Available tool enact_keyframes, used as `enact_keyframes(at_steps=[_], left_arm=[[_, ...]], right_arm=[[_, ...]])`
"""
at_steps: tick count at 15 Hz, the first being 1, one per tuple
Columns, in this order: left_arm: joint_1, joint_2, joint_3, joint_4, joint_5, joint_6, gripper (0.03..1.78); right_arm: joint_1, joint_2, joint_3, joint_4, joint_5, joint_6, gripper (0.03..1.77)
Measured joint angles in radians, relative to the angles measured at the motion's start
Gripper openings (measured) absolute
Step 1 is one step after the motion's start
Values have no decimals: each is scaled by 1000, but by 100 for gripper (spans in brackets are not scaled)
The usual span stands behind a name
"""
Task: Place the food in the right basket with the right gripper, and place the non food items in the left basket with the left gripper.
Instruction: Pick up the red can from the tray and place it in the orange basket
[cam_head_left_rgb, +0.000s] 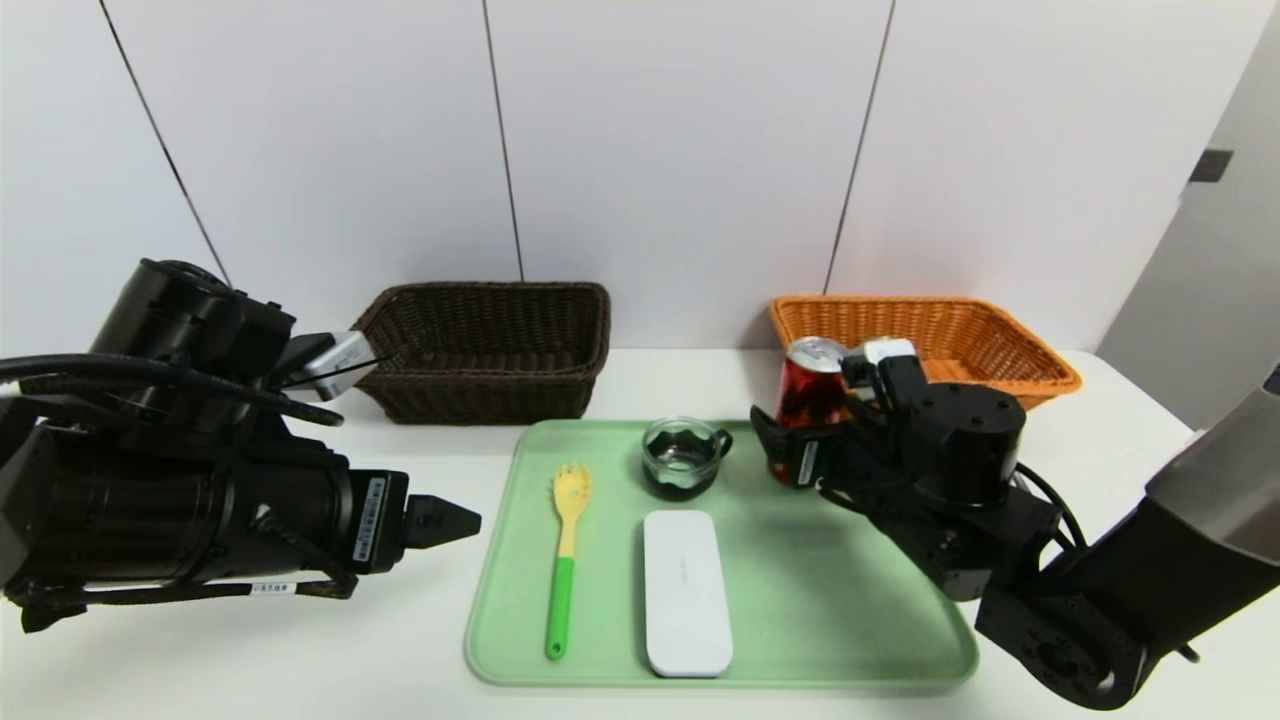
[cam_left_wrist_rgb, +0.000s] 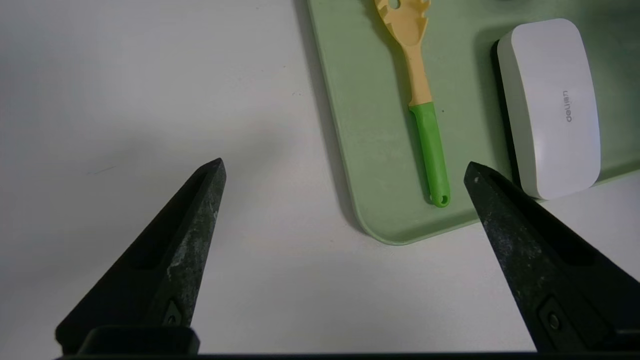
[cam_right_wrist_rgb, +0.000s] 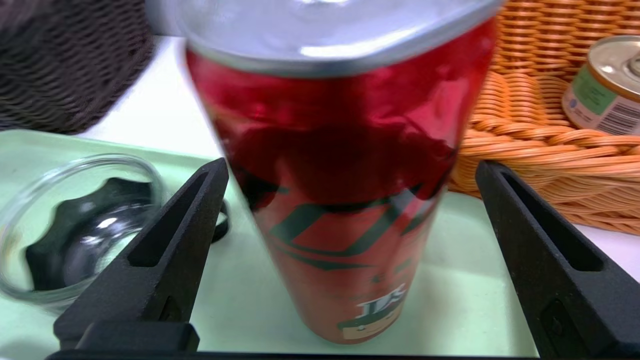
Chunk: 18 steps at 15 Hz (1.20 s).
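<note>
White table (cam_head_left_rgb: 300, 670); green tray (cam_head_left_rgb: 800, 600); brown basket (cam_head_left_rgb: 490, 350); orange basket (cam_head_left_rgb: 1000, 345)

Red can (cam_right_wrist_rgb: 340, 200) with dark script and silver top, pale green tray (cam_head_left_rgb: 820, 600), yellow spoon (cam_head_left_rgb: 566, 540) with green handle, white case (cam_head_left_rgb: 686, 592), orange basket (cam_head_left_rgb: 960, 330), dark brown basket (cam_head_left_rgb: 490, 350).

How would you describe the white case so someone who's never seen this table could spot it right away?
Find the pale green tray in the middle of the table. The white case lies flat near its front edge, beside the yellow pasta spoon and in front of the glass cup. It is the only plain white, rounded oblong thing there.
</note>
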<state>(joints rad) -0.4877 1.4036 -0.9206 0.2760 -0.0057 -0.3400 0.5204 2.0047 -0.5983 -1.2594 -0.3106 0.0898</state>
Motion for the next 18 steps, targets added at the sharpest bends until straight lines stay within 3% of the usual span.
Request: enact_keyframes(at_steps=[8, 13, 18], left_arm=[[0, -6, 4, 2, 0, -1, 169], [-1, -14, 6, 6, 0, 0, 169], [-1, -21, 7, 8, -1, 1, 169]], right_arm=[[-6, 15, -1, -11, -1, -3, 170], [-7, 10, -6, -11, 2, -1, 99], [12, -4, 8, -50, 17, -3, 92]])
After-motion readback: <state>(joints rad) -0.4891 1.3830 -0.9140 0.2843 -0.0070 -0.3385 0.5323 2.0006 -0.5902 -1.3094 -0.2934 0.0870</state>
